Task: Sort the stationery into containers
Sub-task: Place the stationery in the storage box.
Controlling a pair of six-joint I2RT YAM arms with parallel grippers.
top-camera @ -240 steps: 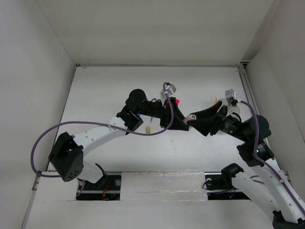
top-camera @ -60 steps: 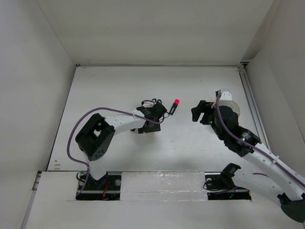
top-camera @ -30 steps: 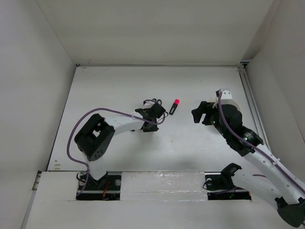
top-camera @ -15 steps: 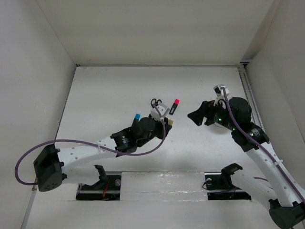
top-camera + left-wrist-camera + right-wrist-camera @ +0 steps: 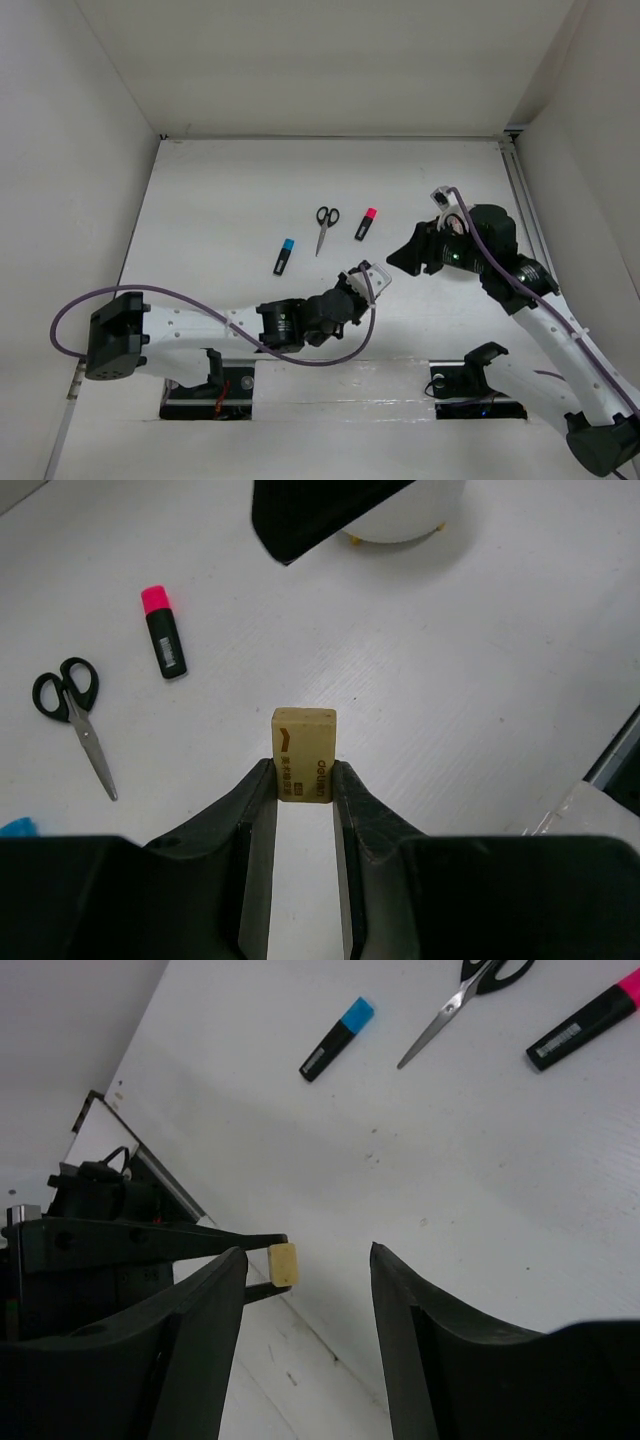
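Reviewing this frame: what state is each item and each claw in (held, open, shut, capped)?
Left claw: shut on the tan rectangular eraser.
Tan rectangular eraser: gripped, sticking out past the fingertips.
Right claw: open, empty.
Black-handled scissors: blades shut, lying flat.
Blue-capped black marker: capped, lying flat.
Pink-capped black marker: capped, lying flat.
Round white tub: mostly hidden, contents cannot be told.
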